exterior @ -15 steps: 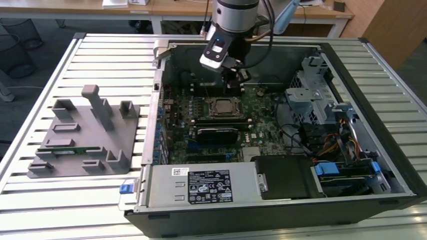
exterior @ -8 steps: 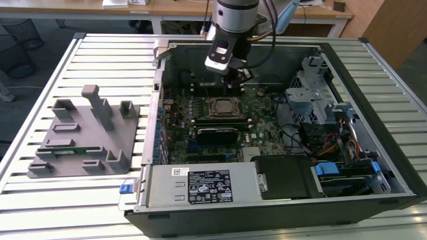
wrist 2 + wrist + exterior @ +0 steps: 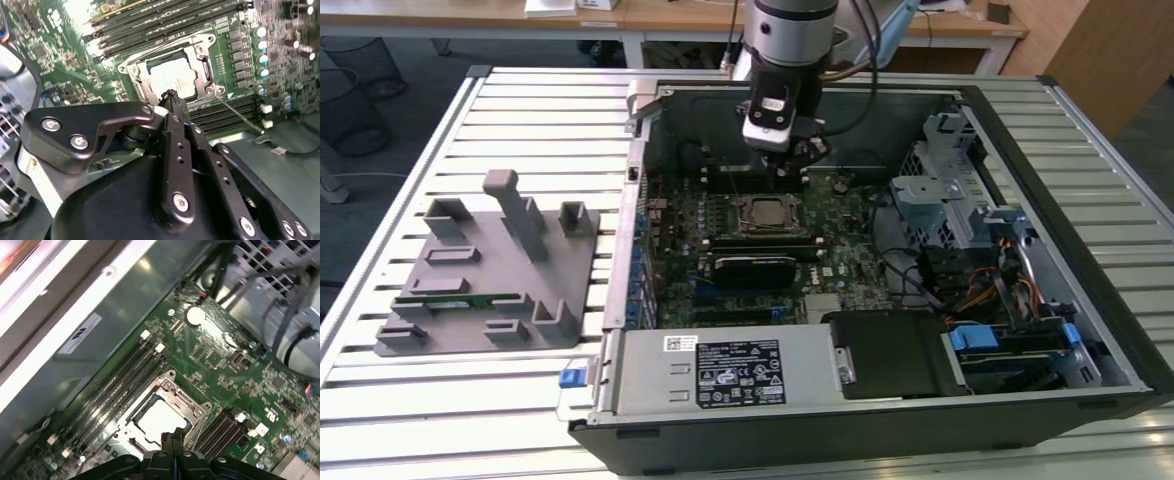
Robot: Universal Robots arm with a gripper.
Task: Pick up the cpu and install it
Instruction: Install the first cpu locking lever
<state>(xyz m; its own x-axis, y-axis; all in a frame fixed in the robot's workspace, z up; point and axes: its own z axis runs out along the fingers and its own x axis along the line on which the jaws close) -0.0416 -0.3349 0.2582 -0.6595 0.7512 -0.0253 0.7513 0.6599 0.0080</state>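
The cpu (image 3: 761, 213) lies flat in the black-framed socket (image 3: 761, 200) on the green motherboard, its silver top showing inside the metal frame. Both wrist views show the cpu (image 3: 172, 77) (image 3: 159, 420) just beyond the fingertips. My gripper (image 3: 787, 172) hangs over the board a little behind the socket. In the wrist views my gripper (image 3: 170, 95) (image 3: 171, 439) has its two black fingers pressed together, shut, with nothing between them. The fingertips are apart from the chip.
The open computer case (image 3: 640, 200) lies on a slatted table. A grey fixture (image 3: 494, 270) holding a green memory stick (image 3: 460, 298) stands at the exterior view's left. A power supply (image 3: 720, 372) fills the case front. Drive bays and cables (image 3: 974, 260) crowd the right.
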